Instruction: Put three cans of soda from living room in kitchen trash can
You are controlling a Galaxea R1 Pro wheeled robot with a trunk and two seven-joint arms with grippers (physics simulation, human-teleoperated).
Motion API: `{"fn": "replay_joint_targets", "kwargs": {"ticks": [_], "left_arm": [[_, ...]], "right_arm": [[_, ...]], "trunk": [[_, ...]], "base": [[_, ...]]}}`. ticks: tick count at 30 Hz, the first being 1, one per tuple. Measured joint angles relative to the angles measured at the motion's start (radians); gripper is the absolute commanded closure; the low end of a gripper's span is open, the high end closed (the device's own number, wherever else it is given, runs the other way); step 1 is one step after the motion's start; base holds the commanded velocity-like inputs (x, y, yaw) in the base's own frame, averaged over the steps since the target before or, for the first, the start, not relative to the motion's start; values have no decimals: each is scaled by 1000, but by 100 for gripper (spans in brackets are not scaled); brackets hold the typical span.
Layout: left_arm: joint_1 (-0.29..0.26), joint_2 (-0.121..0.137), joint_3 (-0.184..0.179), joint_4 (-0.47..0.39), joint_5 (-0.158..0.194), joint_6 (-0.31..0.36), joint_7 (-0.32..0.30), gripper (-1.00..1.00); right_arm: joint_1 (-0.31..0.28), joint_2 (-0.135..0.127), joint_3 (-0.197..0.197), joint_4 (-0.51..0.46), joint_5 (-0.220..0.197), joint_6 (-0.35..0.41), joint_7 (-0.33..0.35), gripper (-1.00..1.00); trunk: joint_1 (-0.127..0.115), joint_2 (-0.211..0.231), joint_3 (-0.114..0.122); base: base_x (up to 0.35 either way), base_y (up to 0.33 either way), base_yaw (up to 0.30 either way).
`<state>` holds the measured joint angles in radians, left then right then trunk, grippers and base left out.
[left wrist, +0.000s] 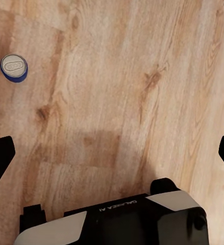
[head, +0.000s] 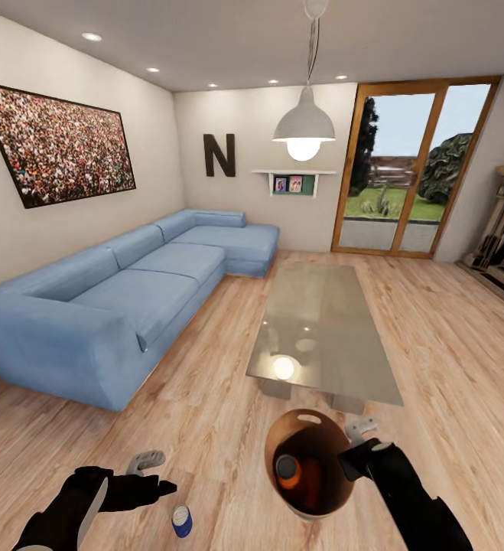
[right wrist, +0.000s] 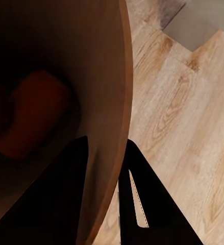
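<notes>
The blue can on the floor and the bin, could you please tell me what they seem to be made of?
The blue can looks like painted metal: its end is silvery grey with a stamped oval. The bin could be metal or plastic: its inner wall is matt brown and dull, with a thin rim that the right gripper clamps.

One blue can (head: 181, 521), two orange cans (head: 288, 471), one bin (head: 322, 505), one sofa (head: 121, 295), one glass table (head: 324, 325).

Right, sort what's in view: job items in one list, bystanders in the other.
Job items:
- trash can, its rim clamped by the right pincer
- two orange soda cans lying inside it
- blue soda can upright on the floor, near the open left pincer

Bystanders:
- blue corner sofa
- glass table
- pendant lamp
- wall picture
- glass doors
</notes>
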<state>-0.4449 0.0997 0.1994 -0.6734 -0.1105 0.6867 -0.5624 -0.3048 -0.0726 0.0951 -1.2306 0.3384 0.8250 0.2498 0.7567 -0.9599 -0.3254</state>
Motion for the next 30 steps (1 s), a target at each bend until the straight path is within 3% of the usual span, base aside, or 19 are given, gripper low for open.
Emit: {"fn": "replay_joint_targets", "kwargs": {"ticks": [3,4,5,6,9,11,12,14,18,25,30], "left_arm": [[0,0,1,0,-3,-10,7,-100],[0,1,2,0,-5,-45,12,-100],[0,1,3,8,-5,-149,39,-100],[0,0,3,22,-4,-210,73,-100],[0,-4,5,84,0,-383,235,-100],[0,-6,4,162,0,-556,428,-100],[0,-7,3,194,-1,-615,484,-100],[0,-8,1,242,-2,-697,538,-100],[0,-9,0,275,-3,-754,541,-100],[0,-9,0,282,-2,-763,447,-100],[0,-8,1,284,0,-763,427,-100]], "right_arm": [[0,7,0,11,8,-14,-11,100],[0,9,0,9,6,-14,-13,100],[0,10,0,1,3,-11,-12,100],[0,10,0,-5,0,-10,-12,100],[0,10,0,-16,4,-8,-11,100],[0,10,0,-28,6,0,-11,100],[0,10,0,-34,5,8,-10,100],[0,10,1,-46,2,23,-8,100],[0,10,1,-59,4,33,-7,100],[0,10,1,-62,3,36,-7,100],[0,10,-1,-110,1,85,-3,100]], "trunk": [[0,0,0],[0,0,0],[0,0,0],[0,0,0],[0,0,0],[0,0,0],[0,0,0],[0,0,0],[0,0,0],[0,0,0],[0,0,0]], "base": [[0,0,0],[0,0,0],[0,0,0],[0,0,0],[0,0,0],[0,0,0],[0,0,0],[0,0,0],[0,0,0],[0,0,0],[0,0,0]]}}
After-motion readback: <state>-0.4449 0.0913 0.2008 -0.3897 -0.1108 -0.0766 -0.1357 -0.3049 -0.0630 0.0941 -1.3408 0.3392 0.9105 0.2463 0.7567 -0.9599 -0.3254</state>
